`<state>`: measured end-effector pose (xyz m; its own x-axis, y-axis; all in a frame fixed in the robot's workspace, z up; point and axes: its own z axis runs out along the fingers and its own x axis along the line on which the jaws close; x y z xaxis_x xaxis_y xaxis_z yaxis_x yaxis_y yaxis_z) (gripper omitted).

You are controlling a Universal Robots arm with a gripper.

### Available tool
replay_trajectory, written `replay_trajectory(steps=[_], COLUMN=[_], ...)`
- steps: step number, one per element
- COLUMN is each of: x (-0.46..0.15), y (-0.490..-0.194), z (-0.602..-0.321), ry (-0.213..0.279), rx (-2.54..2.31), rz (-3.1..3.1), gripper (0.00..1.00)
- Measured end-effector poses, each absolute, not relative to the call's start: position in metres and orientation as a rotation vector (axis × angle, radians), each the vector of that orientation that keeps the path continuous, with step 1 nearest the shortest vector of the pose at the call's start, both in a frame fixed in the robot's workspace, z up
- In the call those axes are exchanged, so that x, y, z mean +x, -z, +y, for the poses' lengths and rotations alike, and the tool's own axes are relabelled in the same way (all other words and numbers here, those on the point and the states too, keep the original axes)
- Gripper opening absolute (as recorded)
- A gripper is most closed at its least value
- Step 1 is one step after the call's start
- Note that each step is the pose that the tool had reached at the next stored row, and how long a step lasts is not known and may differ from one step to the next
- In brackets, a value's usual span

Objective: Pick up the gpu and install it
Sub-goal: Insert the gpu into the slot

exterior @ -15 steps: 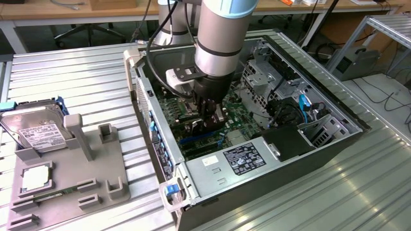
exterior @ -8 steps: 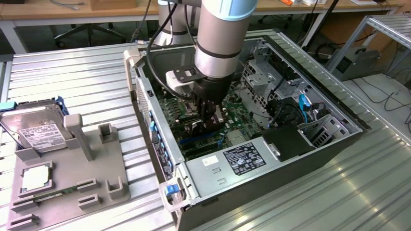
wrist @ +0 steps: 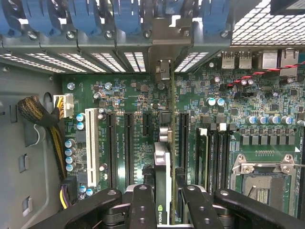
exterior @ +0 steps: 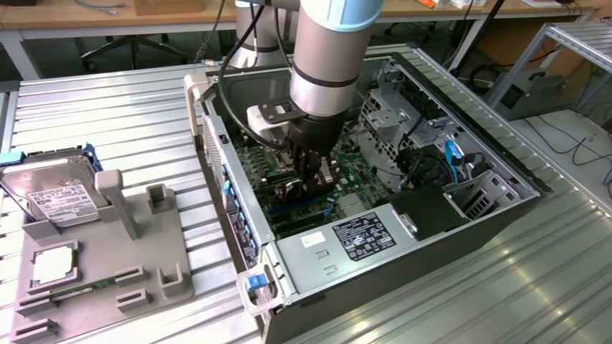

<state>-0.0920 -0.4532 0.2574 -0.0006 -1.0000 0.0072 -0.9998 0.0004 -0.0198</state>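
Nearest, on the exterior view's left, a gray holder tray (exterior: 158, 276) lies on the ribbed metal table (exterior: 115, 107). It carries a small square CPU chip (exterior: 53, 264) and, farther back, a silver hard drive (exterior: 56, 192) with a white label, propped at a tilt.

Just beside the tray on the exterior view's right stands the open computer case (exterior: 497, 161), its side panel off. At its near end sits the power supply (exterior: 368, 236) with a label on its top.

Past the power supply, the arm (exterior: 325, 64) reaches straight down into the case. The gripper (exterior: 308, 179) is clenched on the gpu (exterior: 325, 172), grasping the card by its two flat faces. In the wrist view the gpu (wrist: 162, 162) stands on edge between the black fingers (wrist: 143, 200) of the gripper (wrist: 165, 188), over the green motherboard (wrist: 128, 100). It runs in line with the black expansion slots (wrist: 128, 143), and its metal bracket end reaches the slotted rear wall of the case. Whether its edge is seated in a slot cannot be told.

A white slot (wrist: 91, 145) lies several rows aside. The empty CPU socket (wrist: 259, 183) is on the card's other side.

Farther back, desks and cables stand beyond the table.
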Motion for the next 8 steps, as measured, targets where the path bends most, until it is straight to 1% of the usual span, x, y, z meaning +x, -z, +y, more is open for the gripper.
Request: replay_trajectory(steps=[8], x=[-0.092], y=[-0.2559], z=[-0.4532], ry=[0.031], rx=[-2.215], rz=[2.216], gripper=[0.27])
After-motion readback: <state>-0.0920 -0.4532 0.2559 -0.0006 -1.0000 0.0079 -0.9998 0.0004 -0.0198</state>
